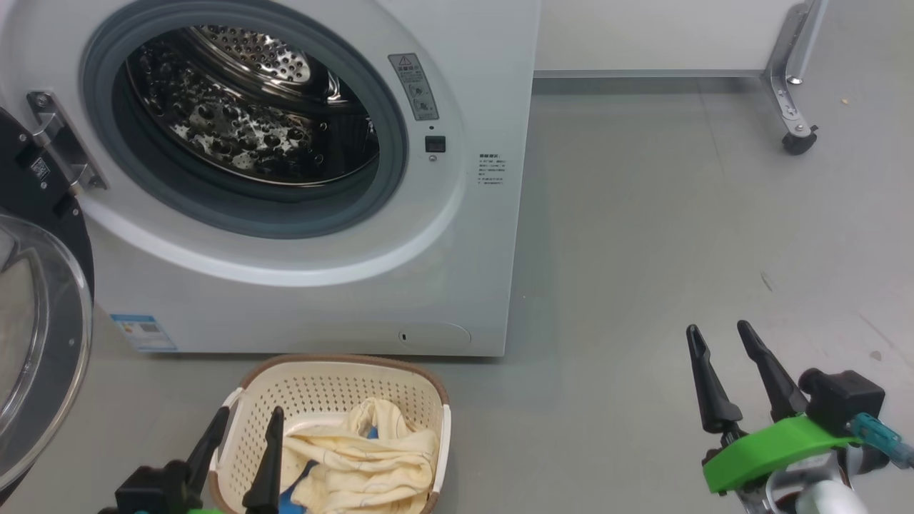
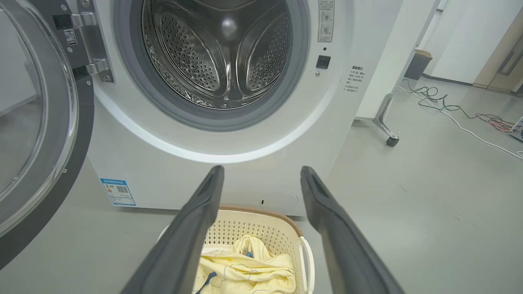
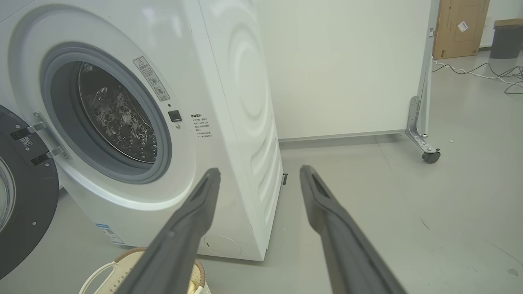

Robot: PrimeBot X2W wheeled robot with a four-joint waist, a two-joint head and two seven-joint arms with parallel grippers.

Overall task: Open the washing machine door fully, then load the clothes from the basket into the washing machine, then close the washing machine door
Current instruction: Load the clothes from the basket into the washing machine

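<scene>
The white washing machine (image 1: 307, 300) stands with its door (image 1: 36, 314) swung wide to the left, showing the steel drum (image 1: 250, 107). On the floor in front sits the cream basket (image 1: 335, 389) holding the pale yellow clothes (image 1: 364, 457) with a blue patch. My left gripper (image 1: 246, 417) hovers open over the basket's near left side, fingers apart and empty. In the left wrist view my left gripper (image 2: 261, 171) points over the basket (image 2: 261, 226) and clothes (image 2: 245, 269) toward the drum (image 2: 220, 53). Well off to the right, above bare floor, my right gripper (image 1: 717, 332) is open and empty.
A white panel on a metal leg with a caster (image 1: 796, 139) stands at the back right. Cables (image 2: 457, 118) trail over the floor farther right. Grey floor (image 1: 643, 250) stretches between the machine and the panel.
</scene>
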